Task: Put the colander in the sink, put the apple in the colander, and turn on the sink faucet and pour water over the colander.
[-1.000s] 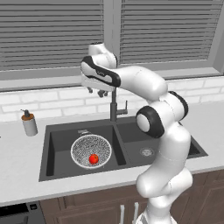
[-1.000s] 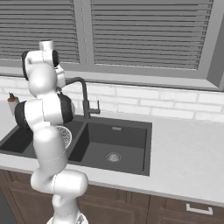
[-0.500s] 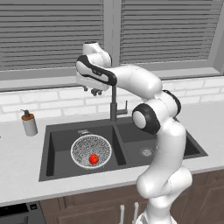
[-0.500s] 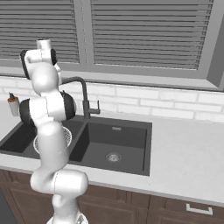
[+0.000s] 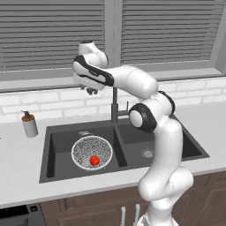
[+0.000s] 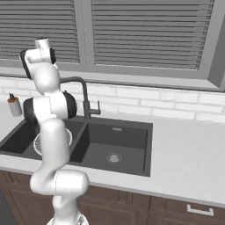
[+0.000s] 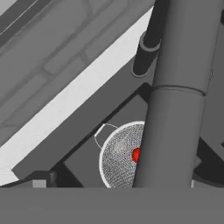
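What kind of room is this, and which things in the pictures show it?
Most likely a home kitchen, rendered rather than real. A dark double-basin sink is set into a pale counter, with a tall faucet behind it and wooden cabinet fronts below. A colander holding an apple sits in one basin.

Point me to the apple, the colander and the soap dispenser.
apple (image 5: 94, 160), left base view, middle of the red fruit.
colander (image 5: 84, 148), left base view, bare mesh left of the apple.
soap dispenser (image 5: 30, 126), left base view, bottle body.

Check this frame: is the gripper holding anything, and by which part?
Nothing is held. The gripper hangs open by the faucet spout; the apple lies in the colander.
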